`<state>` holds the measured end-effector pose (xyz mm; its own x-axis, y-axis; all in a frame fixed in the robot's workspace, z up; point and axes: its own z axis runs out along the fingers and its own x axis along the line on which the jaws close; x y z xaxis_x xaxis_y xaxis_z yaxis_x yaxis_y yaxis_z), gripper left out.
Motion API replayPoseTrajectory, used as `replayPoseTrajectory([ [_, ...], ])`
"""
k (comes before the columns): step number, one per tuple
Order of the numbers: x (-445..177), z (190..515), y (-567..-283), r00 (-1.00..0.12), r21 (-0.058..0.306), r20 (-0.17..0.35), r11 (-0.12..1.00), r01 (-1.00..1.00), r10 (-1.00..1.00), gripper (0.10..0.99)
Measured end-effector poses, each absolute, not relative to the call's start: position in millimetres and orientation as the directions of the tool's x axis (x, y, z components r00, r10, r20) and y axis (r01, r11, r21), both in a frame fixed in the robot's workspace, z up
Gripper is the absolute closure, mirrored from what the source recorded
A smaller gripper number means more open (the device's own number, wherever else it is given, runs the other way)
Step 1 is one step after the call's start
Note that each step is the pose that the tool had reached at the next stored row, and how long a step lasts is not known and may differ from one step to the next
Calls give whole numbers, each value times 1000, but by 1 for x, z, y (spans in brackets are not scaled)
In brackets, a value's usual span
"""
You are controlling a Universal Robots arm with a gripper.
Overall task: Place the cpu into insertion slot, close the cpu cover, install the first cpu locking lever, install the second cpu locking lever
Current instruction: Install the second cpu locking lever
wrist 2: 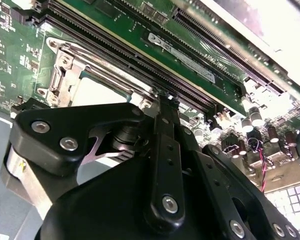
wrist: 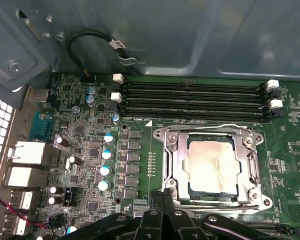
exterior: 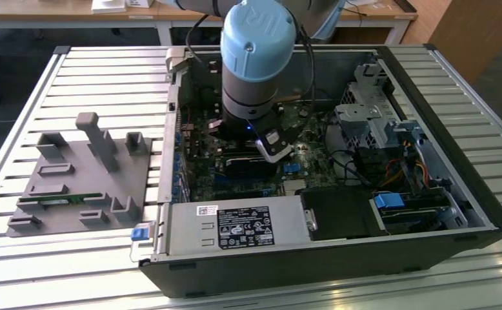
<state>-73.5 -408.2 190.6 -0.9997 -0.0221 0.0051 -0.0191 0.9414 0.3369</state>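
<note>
1. One arm reaches down into one open computer case.
2. Four long memory slots run beside the single socket.
3. One cpu, dull silver with smeared paste, sits in the socket.
4. The cpu cover lies closed around it.
5. The gripper hovers at the socket's edge; its jaws stand shut on nothing.

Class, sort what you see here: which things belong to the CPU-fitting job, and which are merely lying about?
Belong to the job:
- cpu, seated in its socket
- cpu cover, down around the chip
- gripper, at the socket's edge

Lying about:
- memory slots beside the socket
- grey fixture block outside the case
- power supply
- blue-capped capacitors
</note>
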Motion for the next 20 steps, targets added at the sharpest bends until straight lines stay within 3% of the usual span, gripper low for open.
replayPoseTrajectory([
  [20,-77,200,-404,-1000,350,5,937,-19,-22,973],
])
